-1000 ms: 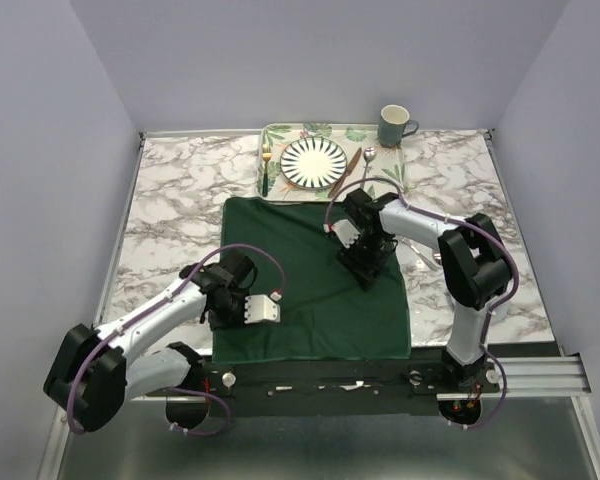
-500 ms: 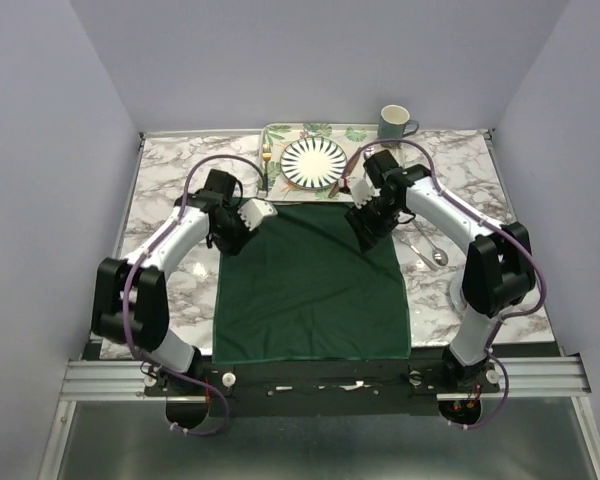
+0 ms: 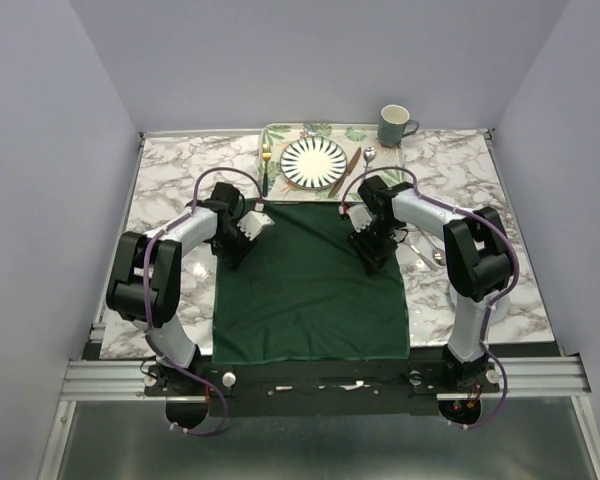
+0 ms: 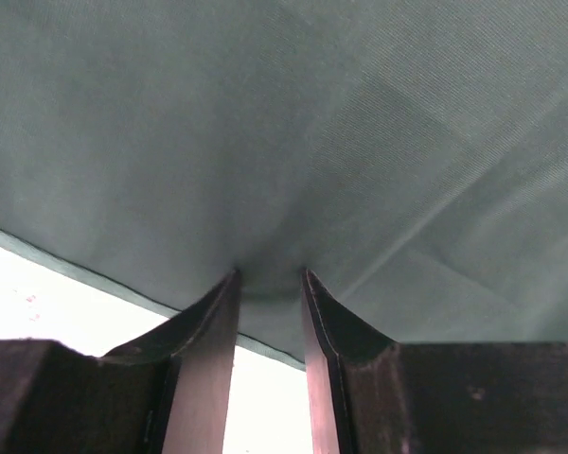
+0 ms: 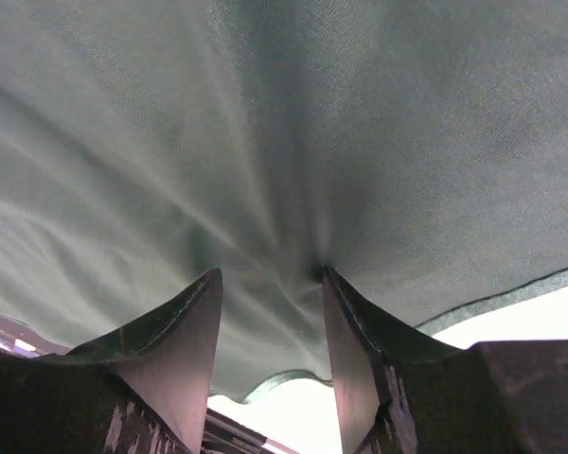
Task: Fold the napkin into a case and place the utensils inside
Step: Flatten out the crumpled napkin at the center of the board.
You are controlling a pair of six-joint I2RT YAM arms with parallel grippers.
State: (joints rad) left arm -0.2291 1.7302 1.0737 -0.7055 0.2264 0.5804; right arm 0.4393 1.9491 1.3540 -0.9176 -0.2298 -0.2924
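Observation:
The dark green napkin [image 3: 310, 290] lies spread flat on the marble table, and no case is in view. My left gripper [image 3: 237, 248] stands on its left edge near the far corner. In the left wrist view its fingertips [image 4: 270, 274] press into the napkin [image 4: 293, 123], slightly apart, with a small pucker between them. My right gripper [image 3: 376, 256] stands near the far right corner. Its jaws [image 5: 270, 272] are apart on the rumpled napkin [image 5: 293, 123]. The gold fork [image 3: 266, 166], brown knife [image 3: 344, 173] and silver spoon [image 3: 368, 158] lie on the tray.
The leaf-patterned tray [image 3: 280, 133] at the back holds a striped plate [image 3: 315, 162]. A grey-green mug [image 3: 393, 126] stands at its right end. Bare marble [image 3: 170, 190] flanks the napkin on the left; other cutlery lies on the right.
The left gripper swung from the napkin's near left edge up to its far left corner. The right gripper went from mid-napkin to the far edge, then came back a little.

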